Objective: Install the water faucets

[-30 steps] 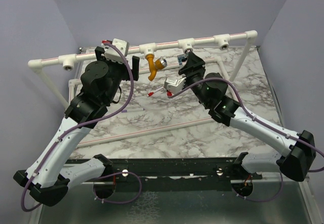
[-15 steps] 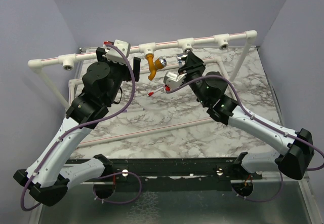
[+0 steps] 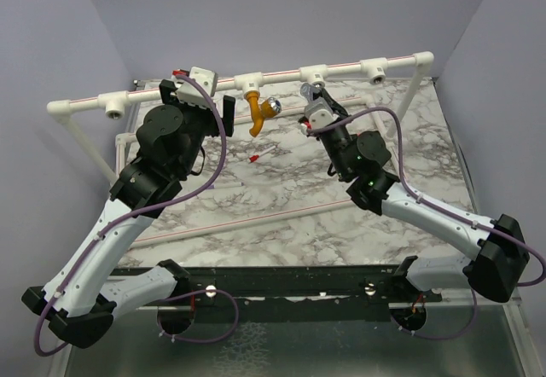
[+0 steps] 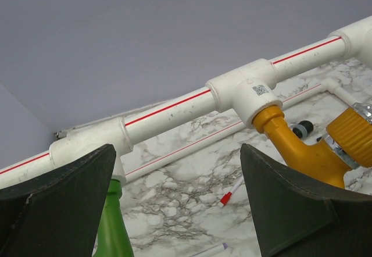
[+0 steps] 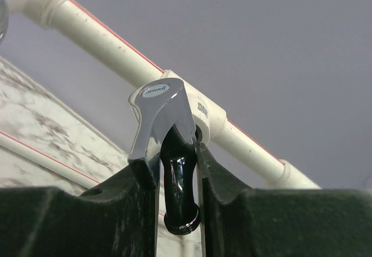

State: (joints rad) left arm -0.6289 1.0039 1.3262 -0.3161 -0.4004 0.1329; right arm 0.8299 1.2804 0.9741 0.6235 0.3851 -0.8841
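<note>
A white pipe rail (image 3: 281, 76) with several tee joints runs across the back. The mustard-orange faucet (image 3: 258, 109) hangs from one tee and also shows in the left wrist view (image 4: 302, 149). The green faucet (image 4: 113, 228) hangs from the tee to its left. My left gripper (image 3: 209, 104) is open and empty in front of the rail, between those two faucets (image 4: 180, 210). My right gripper (image 3: 310, 111) is shut on the grey metal faucet (image 5: 160, 111) and holds it up against a tee joint (image 5: 212, 120). In the top view that faucet (image 3: 305, 94) sits just below the third tee (image 3: 314, 74).
A thin stick with a red tip (image 3: 263, 153) lies on the marble table, also in the left wrist view (image 4: 231, 192). A purple-tipped stick (image 4: 212, 249) lies nearer. A long white pipe (image 3: 247, 215) lies across the table. The rail's legs stand at both ends.
My right gripper has turned near the rail, carrying the grey faucet to the third tee. The left arm has stayed in place.
</note>
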